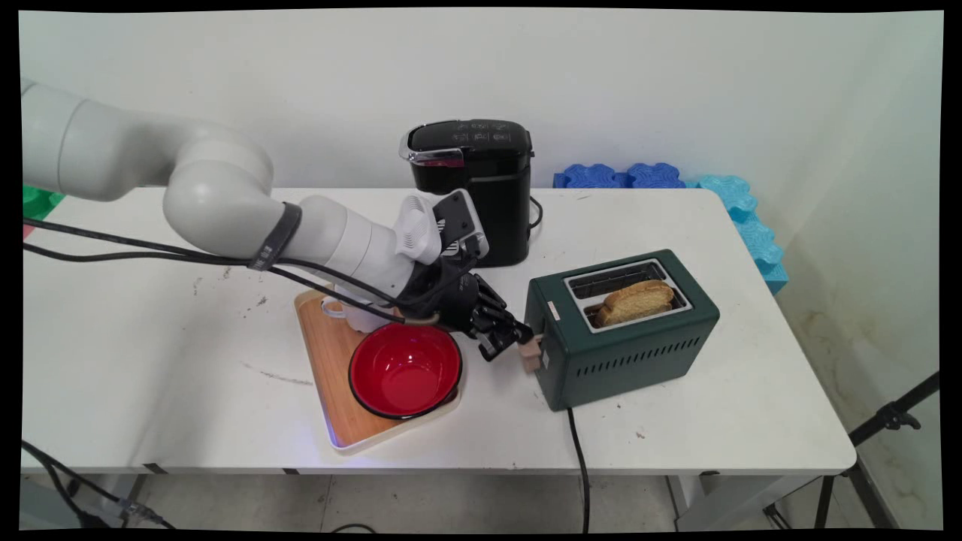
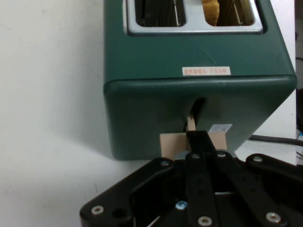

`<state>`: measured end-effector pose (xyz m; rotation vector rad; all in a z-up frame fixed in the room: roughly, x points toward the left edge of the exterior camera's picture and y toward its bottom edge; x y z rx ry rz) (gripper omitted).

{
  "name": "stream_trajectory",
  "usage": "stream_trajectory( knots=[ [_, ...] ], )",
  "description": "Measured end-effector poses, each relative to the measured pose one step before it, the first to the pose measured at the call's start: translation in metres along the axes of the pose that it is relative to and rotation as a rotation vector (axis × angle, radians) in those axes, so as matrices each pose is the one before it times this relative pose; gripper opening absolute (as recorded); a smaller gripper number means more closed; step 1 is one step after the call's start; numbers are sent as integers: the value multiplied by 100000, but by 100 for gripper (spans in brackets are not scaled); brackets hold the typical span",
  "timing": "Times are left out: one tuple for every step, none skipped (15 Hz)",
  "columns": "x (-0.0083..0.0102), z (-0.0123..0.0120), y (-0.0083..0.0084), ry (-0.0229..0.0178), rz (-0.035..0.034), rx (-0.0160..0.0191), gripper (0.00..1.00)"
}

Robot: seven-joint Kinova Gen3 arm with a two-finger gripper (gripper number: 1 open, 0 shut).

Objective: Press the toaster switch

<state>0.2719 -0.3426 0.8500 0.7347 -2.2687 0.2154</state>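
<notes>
I am seeing the pincer (image 1: 518, 340) pressing on the toaster's (image 1: 624, 330) tan lever (image 1: 532, 353), its fingers (image 2: 199, 142) drawn together on top of it. The lever is sitting low in its slot on the toaster's end face. A bread slice (image 1: 635, 300) is standing in the near slot. At the pincer's eight o'clock a red bowl (image 1: 404, 370) is resting on a wooden tray (image 1: 331, 361); a black coffee machine (image 1: 473, 188) is standing at twelve o'clock on the worktop (image 1: 150, 361).
</notes>
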Motion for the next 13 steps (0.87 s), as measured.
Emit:
stream_trajectory(
  knots=[
    [-82, 115, 3, 78, -80, 42, 0],
    [-45, 68, -2, 84, -50, 32, 0],
    [-79, 84, -2, 104, -68, 60, 0],
    [-107, 91, -17, 38, -98, 126, 0],
    [-85, 99, -18, 38, -32, 114, 0],
    [-65, 78, -16, 53, -14, 105, 0],
    [-50, 49, -3, 31, -23, 41, 0],
    [-78, 64, -9, 43, -74, 61, 0],
    [-51, 47, 6, 11, -29, 28, 0],
    [-75, 63, 13, 6, -43, 43, 0],
    [-39, 34, 11, 33, -34, 19, 0],
    [-43, 63, 21, 21, -16, -1, 0],
    [-32, 13, 9, 35, -17, 50, 0]
  ],
)
